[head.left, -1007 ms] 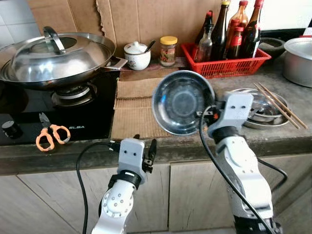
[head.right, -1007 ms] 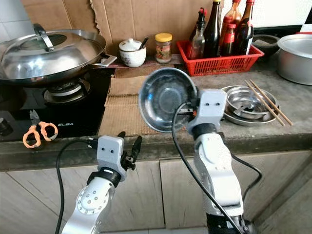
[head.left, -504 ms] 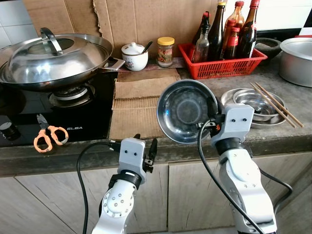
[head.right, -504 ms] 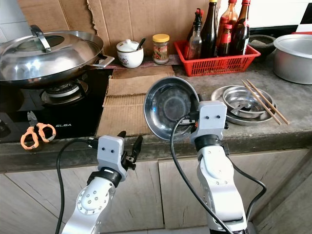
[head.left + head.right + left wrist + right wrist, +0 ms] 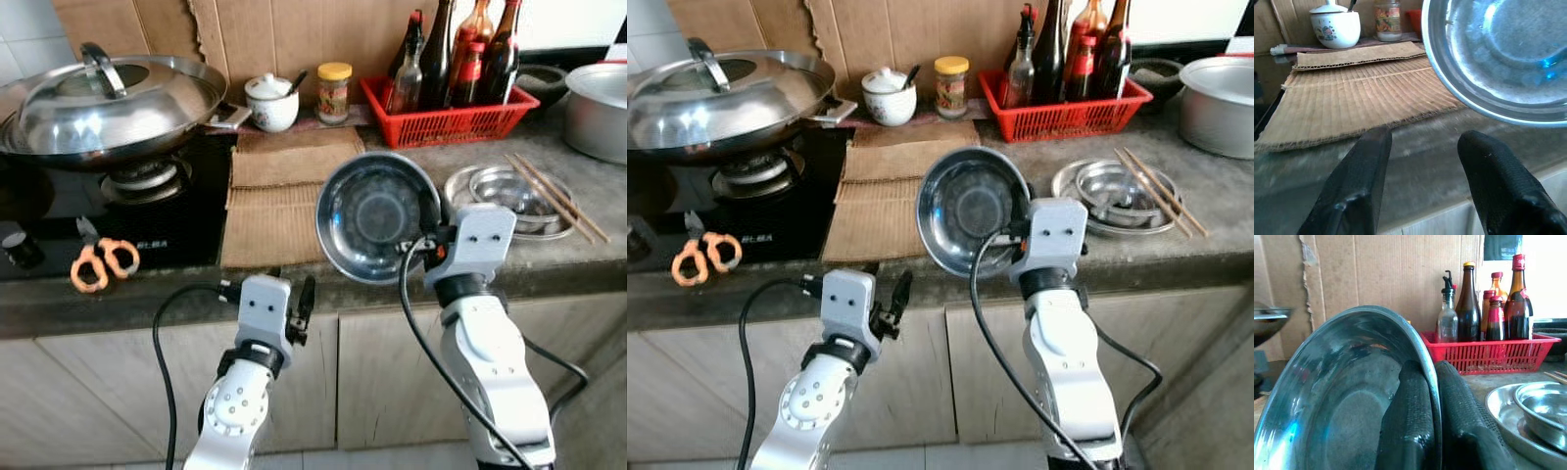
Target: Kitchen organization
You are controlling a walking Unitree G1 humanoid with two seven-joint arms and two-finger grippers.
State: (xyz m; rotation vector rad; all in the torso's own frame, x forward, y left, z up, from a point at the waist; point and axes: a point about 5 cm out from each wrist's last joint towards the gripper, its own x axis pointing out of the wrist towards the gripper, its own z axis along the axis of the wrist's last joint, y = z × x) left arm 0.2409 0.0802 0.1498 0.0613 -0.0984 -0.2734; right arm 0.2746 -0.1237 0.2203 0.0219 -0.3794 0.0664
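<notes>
My right gripper (image 5: pixel 427 211) is shut on the rim of a round steel bowl (image 5: pixel 370 215). The bowl is tipped up on edge, its hollow facing me, above the counter's front edge. In the right wrist view one black finger (image 5: pixel 1409 417) lies inside the bowl (image 5: pixel 1337 401) and the other behind its rim. My left gripper (image 5: pixel 1420 161) is open with nothing in it, low in front of the counter edge, left of the bowl (image 5: pixel 1498 54). A stack of steel dishes (image 5: pixel 490 186) with chopsticks (image 5: pixel 554 195) across it lies right of the bowl.
A lidded wok (image 5: pixel 108 98) sits on the black hob at the left, with orange scissors (image 5: pixel 103 262) in front of it. Cardboard sheets (image 5: pixel 279 191) cover the middle counter. Behind stand a white pot (image 5: pixel 271 103), a jar (image 5: pixel 335 91), a red basket of bottles (image 5: pixel 451 103) and a big steel pot (image 5: pixel 600 113).
The whole view has shifted with the camera. My right gripper still holds the bowl, now a little nearer the counter's front edge. The left gripper has kept its place.
</notes>
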